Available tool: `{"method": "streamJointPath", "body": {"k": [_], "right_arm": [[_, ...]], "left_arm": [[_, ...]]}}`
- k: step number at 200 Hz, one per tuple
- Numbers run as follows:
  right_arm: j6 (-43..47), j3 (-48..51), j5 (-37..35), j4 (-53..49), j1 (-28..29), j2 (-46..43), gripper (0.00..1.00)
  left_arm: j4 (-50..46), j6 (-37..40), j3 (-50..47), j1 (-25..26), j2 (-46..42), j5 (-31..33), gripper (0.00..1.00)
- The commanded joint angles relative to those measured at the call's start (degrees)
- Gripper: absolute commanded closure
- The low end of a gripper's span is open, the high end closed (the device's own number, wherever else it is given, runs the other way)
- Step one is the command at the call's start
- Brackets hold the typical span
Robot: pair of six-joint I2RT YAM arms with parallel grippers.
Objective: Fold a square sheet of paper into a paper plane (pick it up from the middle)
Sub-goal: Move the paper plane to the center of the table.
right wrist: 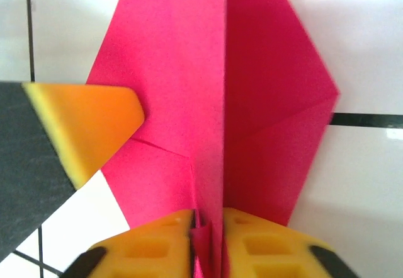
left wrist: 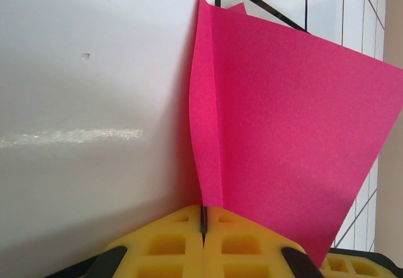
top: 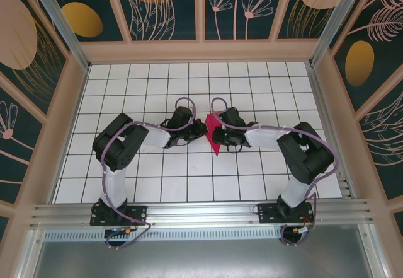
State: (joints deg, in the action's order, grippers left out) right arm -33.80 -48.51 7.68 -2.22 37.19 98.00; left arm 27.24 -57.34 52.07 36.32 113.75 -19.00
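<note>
Now your left jaws clench the paper plane [left wrist: 283, 133] and your right jaws are closing on it. Pull them apart unevenly and it could tear.

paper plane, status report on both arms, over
Left gripper shut on the slim magenta-pink paper plane. Right gripper closing on its centre fold. Nothing in the way.

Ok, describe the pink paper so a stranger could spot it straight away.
Find the white gridded table, centre. Between the left gripper and right gripper stands the paper plane, pinched by the left, with the right closing on it. It's the only magenta thing: creased, pointed.
</note>
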Motion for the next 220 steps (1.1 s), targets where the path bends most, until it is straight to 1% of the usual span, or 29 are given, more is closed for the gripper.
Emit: {"method": "streamJointPath", "body": {"k": [1,8,14,26,52,75,113,121,125,146,159,183,195,220], "right_arm": [[-0.48,-1.84,-2.31,-2.33,0.19,0.03,0.89],[-0.48,-2.08,-2.63,-2.63,0.29,0.23,0.92],[-0.61,-2.44,-3.13,-3.05,0.33,0.4,0.95],[-0.54,-3.3,-4.27,-4.31,0.4,0.48,1.0],[0.24,-5.56,-8.26,-7.91,0.6,-0.43,1.0],[2.42,-7.87,-11.96,-10.75,0.6,-0.45,1.0],[5.31,-10.98,-15.12,-11.17,0.52,2.72,1.0],[5.56,-11.61,-15.57,-10.91,0.49,3.52,1.0],[5.78,-12.02,-15.71,-10.82,0.51,3.94,1.0],[5.9,-14.5,-17.76,-11.18,0.45,6.55,1.0],[4.46,-16.37,-19.46,-12.16,0.51,8.54,1.0],[1.54,-18.02,-20.47,-12.05,0.64,11.06,0.99],[0.62,-18.49,-20.88,-11.75,0.69,11.96,0.98],[-0.33,-19.46,-22.03,-12.02,1.13,13.34,0.94]], "left_arm": [[-3.9,0.03,-1.14,-0.45,2.01,1.17,1.0],[-4.17,0.12,-0.88,-0.45,1.7,1.16,1.0],[-4.49,0.19,-0.76,-0.41,1.27,1.16,0.98],[-5.71,0.53,-0.07,-0.67,0.01,0.93,0.9],[-7.47,1.63,0.49,-2.99,-4.68,0.46,0.67],[-10.3,3.47,0.79,-5.98,-9.08,1.6,0.51],[-15.9,5.49,-0.78,-10.13,-14.99,7.38,0.4],[-16.82,5.82,-1.21,-10.66,-15.17,8.98,0.38],[-17.45,6.0,-1.32,-10.8,-17.02,9.94,0.37],[-19.79,7.06,-1.86,-10.97,-19.23,14.44,0.3],[-21.2,7.07,-1.96,-11.0,-20.0,17.09,0.27],[-22.58,6.55,-2.65,-11.0,-21.0,20.95,0.21],[-22.68,6.3,-2.98,-11.09,-21.36,21.87,0.18],[-23.1,6.22,-3.11,-11.09,-21.38,22.26,0.15]]}}
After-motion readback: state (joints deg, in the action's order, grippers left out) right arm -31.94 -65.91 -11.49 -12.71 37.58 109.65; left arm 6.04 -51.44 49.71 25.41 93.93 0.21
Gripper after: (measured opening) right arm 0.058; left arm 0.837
